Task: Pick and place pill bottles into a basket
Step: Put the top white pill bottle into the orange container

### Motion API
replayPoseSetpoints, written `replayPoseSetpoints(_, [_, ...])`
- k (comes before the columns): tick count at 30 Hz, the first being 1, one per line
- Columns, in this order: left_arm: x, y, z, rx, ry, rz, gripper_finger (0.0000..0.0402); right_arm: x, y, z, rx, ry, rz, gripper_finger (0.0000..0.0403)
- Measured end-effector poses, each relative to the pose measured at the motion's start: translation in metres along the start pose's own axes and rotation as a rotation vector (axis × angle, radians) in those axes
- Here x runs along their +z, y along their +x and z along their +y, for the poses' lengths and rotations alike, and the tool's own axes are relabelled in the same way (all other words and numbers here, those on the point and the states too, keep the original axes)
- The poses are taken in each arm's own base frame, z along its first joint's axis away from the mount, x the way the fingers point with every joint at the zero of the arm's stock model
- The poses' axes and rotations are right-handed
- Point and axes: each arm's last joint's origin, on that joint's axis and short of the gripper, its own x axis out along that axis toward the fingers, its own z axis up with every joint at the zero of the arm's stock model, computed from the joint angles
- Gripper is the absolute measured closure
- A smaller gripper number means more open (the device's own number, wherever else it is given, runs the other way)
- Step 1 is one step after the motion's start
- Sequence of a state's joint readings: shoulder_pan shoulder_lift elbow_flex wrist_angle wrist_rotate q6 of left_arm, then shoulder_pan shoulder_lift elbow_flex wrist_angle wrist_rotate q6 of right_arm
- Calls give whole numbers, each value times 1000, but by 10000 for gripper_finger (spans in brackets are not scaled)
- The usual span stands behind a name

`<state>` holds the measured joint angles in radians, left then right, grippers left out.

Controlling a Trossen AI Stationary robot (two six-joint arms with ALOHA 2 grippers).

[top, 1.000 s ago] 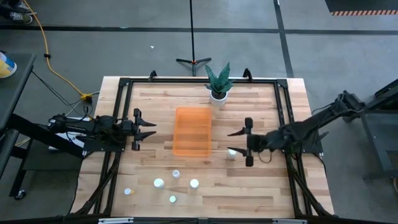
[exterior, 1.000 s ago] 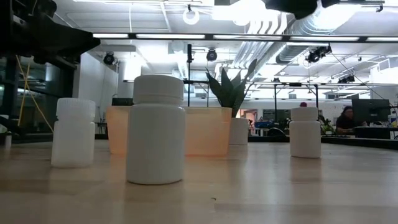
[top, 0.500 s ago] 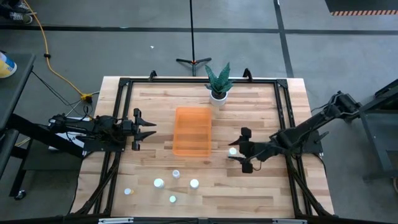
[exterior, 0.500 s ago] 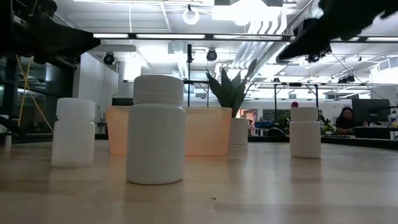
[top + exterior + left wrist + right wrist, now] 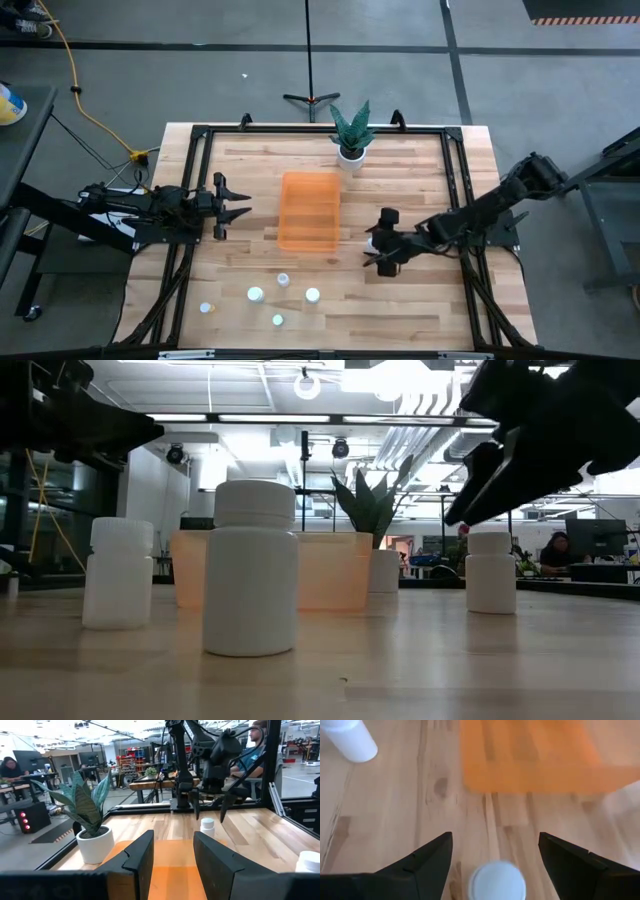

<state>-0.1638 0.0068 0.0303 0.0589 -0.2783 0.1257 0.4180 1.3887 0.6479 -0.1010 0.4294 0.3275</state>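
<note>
The orange basket (image 5: 308, 211) lies at the table's middle. One white pill bottle (image 5: 497, 880) stands upright just right of the basket's near right corner. My right gripper (image 5: 495, 835) is open and slants down over it, one finger on each side of the cap, apart from it. In the low view the right gripper (image 5: 480, 485) hangs just above this bottle (image 5: 490, 572). Several more pill bottles (image 5: 283, 280) stand upright near the table's front, left of centre. My left gripper (image 5: 225, 205) is open and empty at the left, pointing at the basket.
A white pot with a green plant (image 5: 351, 138) stands at the far edge behind the basket. A black frame (image 5: 200, 135) runs round the table. Bare wood lies between the basket and the front bottles. A seated person (image 5: 250, 755) shows beyond the table.
My right gripper has come down and a little toward the table's left and near edge, tipping its fingers downward until they stand over the bottle beside the basket. The bottle has stayed in place.
</note>
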Motion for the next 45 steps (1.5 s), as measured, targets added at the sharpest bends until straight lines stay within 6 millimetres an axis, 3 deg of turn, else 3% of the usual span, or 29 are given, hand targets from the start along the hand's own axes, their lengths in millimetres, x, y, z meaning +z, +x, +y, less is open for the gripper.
replayPoseSetpoints(6, [0,0,0,2,0,0,229,-9,3,-9,4,81,124,116])
replayPoseSetpoints(29, [0,0,0,2,0,1,229,-12,3,-10,49,146,188,118])
replayPoseSetpoints(45, [0,0,0,2,0,1,229,-12,3,-10,45,119,183,245])
